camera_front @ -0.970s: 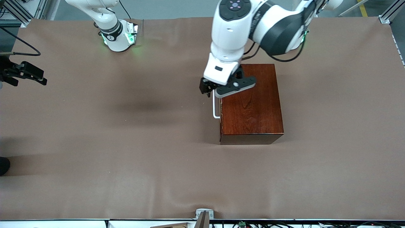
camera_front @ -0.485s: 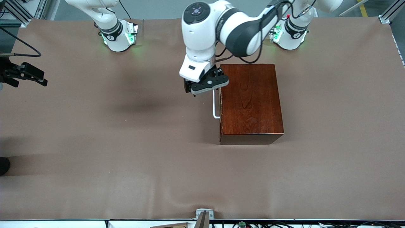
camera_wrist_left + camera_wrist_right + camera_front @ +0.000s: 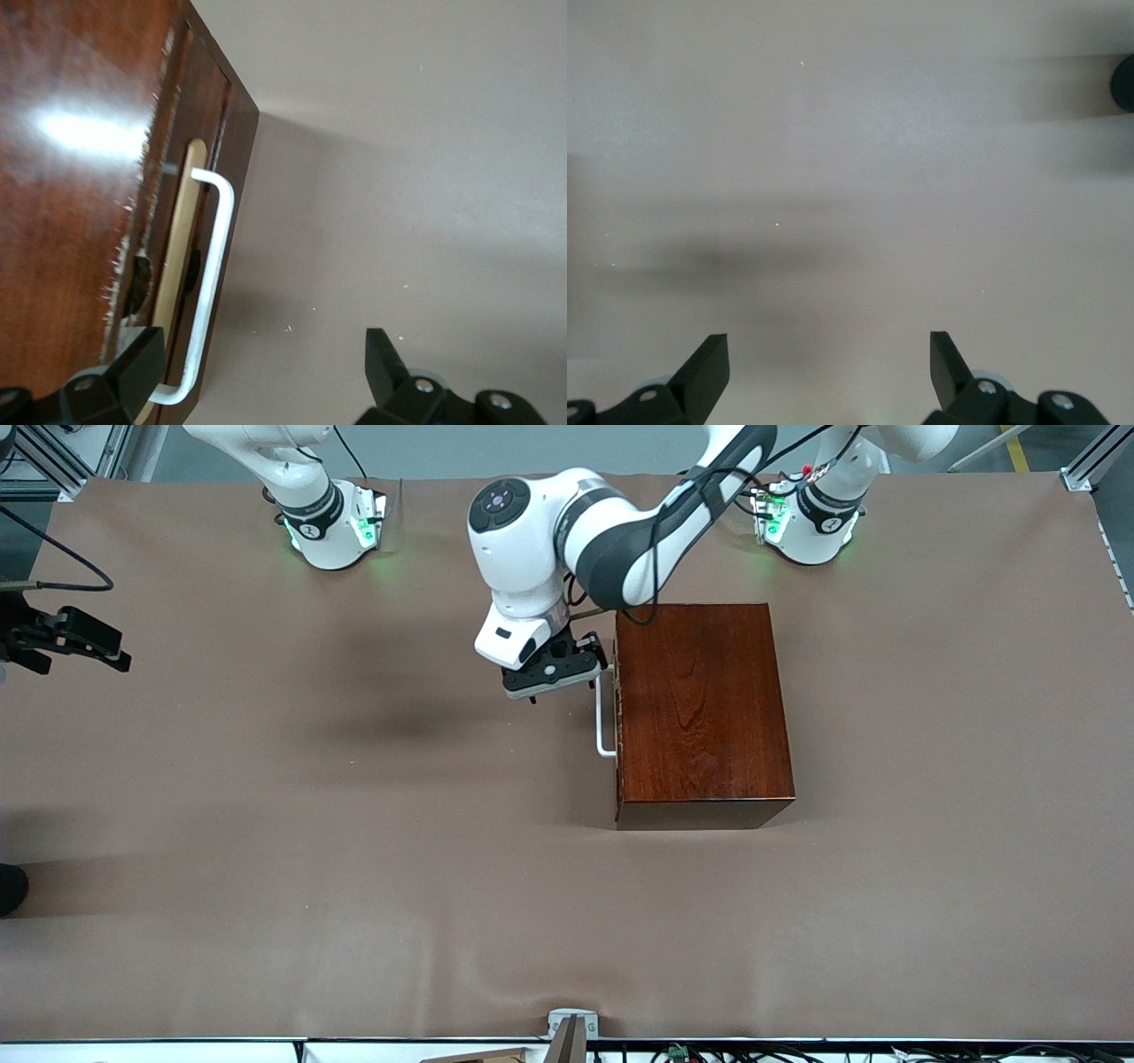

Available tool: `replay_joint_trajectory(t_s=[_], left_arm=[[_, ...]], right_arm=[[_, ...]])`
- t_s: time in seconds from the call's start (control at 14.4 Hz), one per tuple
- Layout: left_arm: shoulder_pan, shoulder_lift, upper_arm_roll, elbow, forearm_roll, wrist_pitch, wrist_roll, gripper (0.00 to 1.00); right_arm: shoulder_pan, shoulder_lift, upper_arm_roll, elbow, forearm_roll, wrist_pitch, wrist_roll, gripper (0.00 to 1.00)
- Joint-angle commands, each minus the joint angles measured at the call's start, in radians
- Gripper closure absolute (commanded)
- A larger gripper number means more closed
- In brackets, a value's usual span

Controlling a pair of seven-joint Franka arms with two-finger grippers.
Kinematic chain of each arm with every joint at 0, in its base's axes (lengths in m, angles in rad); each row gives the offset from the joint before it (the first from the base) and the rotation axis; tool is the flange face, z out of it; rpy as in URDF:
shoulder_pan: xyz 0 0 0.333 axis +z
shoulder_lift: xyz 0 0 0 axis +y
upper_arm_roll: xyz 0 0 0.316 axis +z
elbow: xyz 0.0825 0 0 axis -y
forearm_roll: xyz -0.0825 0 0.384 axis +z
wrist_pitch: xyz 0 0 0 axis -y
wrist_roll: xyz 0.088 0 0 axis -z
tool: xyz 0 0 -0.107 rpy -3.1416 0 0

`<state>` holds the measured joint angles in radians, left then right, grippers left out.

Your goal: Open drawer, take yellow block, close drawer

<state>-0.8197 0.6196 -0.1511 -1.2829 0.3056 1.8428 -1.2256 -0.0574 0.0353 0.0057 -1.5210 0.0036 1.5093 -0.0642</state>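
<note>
While the drawer [image 3: 617,708] is shut in the box [image 3: 700,713], we have our left gripper [image 3: 551,673] just beside the end of the handle [image 3: 604,722] farther from the front camera, fingers spread wide and holding nothing; in the left wrist view one fingertip [image 3: 133,363] overlaps the handle's [image 3: 208,283] end and the other stands over bare table [image 3: 399,177]. Our right gripper [image 3: 66,638] waits at the right arm's end of the table, likewise spread and empty. We judge the main risk is a missed or glancing grip: if we close here, the fingers may catch only the corner of the bar and slip off, or push the box instead of drawing the drawer out. The box is unanchored as far as we can see, so a skewed pull could drag it. The drawer front faces the right arm's end; the bar's long axis runs toward and away from the front camera. The block is not visible, presumably inside.
</note>
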Motion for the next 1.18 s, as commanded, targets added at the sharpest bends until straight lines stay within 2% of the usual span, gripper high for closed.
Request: replay_joint_trajectory(t_s=[0.0, 0.21, 0.69, 1.11], left_arm=[[-0.019, 0.038, 0.008, 0.031, 0.033, -0.005, 0.046, 0.00], [-0.025, 0.060, 0.004, 0.016, 0.108, -0.008, 0.100, 0.00], [-0.039, 0.103, 0.004, 0.010, 0.121, -0.020, 0.175, 0.00], [-0.038, 0.112, 0.005, -0.004, 0.121, -0.071, 0.178, 0.00]], right_arm=[[-0.022, 0.035, 0.011, 0.025, -0.004, 0.005, 0.000, 0.00], [-0.025, 0.040, 0.011, 0.025, -0.008, 0.005, 0.001, 0.00], [-0.051, 0.066, 0.013, 0.027, 0.021, -0.007, 0.093, 0.00], [-0.036, 0.069, 0.014, 0.025, 0.026, -0.007, 0.277, 0.00]])
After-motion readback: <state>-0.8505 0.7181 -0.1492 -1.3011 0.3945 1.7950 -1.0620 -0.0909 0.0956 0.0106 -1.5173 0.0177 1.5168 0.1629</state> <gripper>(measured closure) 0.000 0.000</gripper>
